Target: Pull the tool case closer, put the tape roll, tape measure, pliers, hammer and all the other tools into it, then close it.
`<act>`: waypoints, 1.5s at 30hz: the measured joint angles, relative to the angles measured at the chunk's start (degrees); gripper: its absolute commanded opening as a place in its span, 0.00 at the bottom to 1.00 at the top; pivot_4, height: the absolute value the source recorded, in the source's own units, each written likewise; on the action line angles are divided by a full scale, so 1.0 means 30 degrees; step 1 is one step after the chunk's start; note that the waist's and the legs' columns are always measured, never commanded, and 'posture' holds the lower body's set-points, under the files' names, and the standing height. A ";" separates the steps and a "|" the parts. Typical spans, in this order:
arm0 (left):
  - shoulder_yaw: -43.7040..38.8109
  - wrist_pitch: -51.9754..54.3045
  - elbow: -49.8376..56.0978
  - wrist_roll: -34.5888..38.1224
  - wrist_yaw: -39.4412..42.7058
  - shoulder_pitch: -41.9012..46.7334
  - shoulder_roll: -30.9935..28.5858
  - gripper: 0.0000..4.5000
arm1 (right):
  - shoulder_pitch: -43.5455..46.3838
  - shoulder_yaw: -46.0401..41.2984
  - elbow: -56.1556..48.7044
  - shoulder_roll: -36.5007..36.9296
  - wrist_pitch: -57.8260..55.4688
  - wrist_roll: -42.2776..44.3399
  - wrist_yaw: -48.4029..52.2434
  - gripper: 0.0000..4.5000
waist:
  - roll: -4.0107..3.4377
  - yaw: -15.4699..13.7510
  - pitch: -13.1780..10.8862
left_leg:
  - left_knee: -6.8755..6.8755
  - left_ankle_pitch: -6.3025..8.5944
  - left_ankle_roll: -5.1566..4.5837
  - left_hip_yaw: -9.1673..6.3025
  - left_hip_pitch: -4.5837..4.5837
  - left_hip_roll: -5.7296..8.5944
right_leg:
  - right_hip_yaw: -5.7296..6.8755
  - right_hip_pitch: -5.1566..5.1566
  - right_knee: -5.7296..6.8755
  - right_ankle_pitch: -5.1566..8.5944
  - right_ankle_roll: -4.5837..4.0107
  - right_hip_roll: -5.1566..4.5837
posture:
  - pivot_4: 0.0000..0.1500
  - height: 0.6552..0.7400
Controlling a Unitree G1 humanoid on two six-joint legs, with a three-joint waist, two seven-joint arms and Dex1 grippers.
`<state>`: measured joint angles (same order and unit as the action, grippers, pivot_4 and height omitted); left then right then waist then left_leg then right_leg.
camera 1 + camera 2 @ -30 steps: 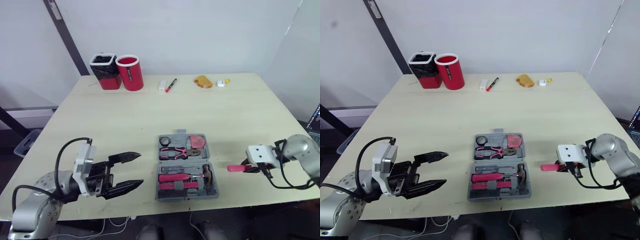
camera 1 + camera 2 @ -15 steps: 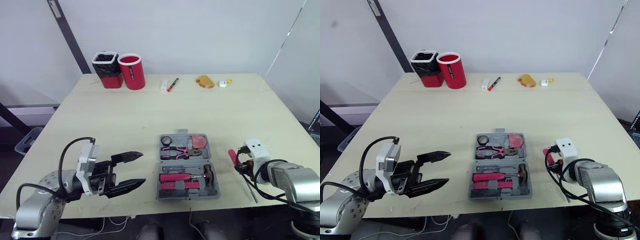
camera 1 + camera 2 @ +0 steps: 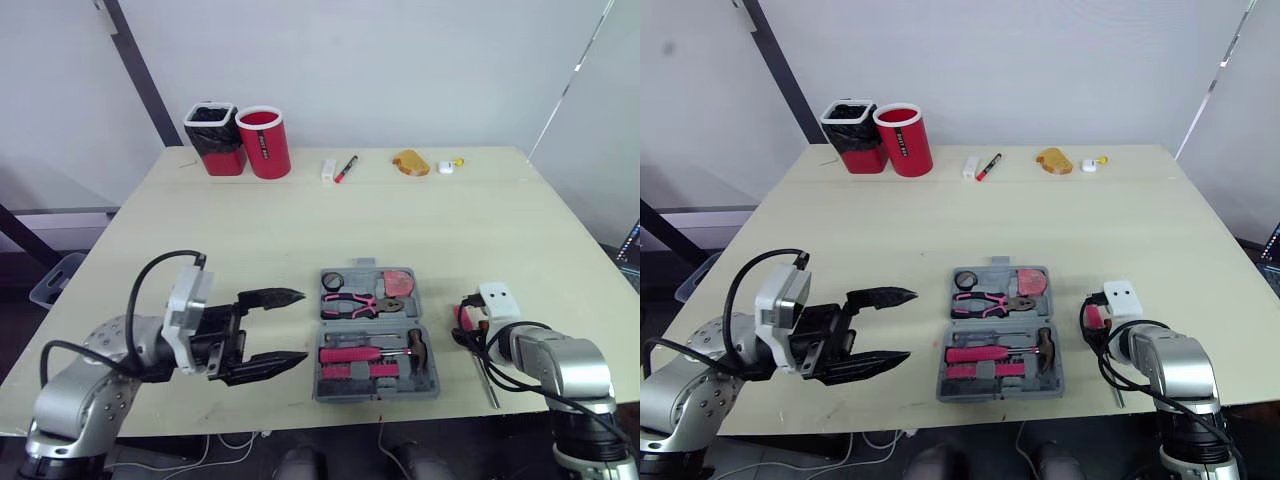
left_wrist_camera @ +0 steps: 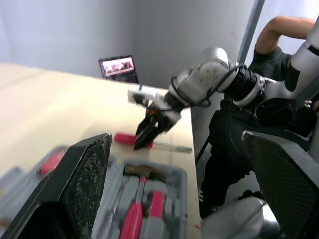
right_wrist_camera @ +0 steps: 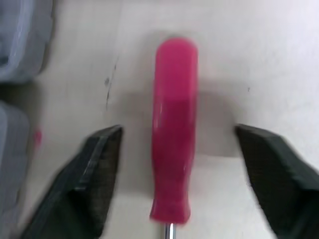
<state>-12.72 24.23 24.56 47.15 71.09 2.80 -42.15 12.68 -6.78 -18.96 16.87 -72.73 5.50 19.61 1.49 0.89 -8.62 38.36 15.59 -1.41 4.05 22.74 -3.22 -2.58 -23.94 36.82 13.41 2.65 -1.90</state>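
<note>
Left eye view: tool case (image 3: 321, 386) holds pliers (image 3: 350, 303), hammer (image 3: 415, 345); left fingers (image 3: 268, 297) and right fingers (image 5: 92, 167) gape.

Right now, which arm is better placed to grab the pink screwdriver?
Right. The right gripper, open, straddles the screwdriver beside the tool case; the left gripper hangs open on the case's other side.

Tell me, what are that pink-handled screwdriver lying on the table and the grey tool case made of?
Screwdriver: the handle looks like smooth, slightly glossy pink plastic, going by the soft sheen along it; the thin shaft is silvery, probably bare metal. Tool case: matte grey moulded plastic, most likely, judging by the shaped recesses that hold the tools.
</note>
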 measured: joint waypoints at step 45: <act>-0.0115 -0.4758 -0.5913 -0.1383 0.5513 -0.0850 -0.0344 1.00 | -0.7380 0.1768 -0.3400 -0.0207 1.1181 0.0680 -0.1137 0.08 | 0.0021 0.0357 0.0015 | 0.0012 -0.0003 0.0003 0.0002 -0.0029 -0.0021 | -0.0013 0.0012 0.0003 0.0013 -0.0012 -0.0023 | 1.00 1.00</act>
<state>-13.06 9.95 6.82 43.01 87.62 0.25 -43.19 -9.46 -1.48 -29.16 16.25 -39.19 7.54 16.20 1.55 1.96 -8.58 38.39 15.58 -1.40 4.06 22.65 -3.28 -2.62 -23.91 36.83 13.45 2.62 -1.97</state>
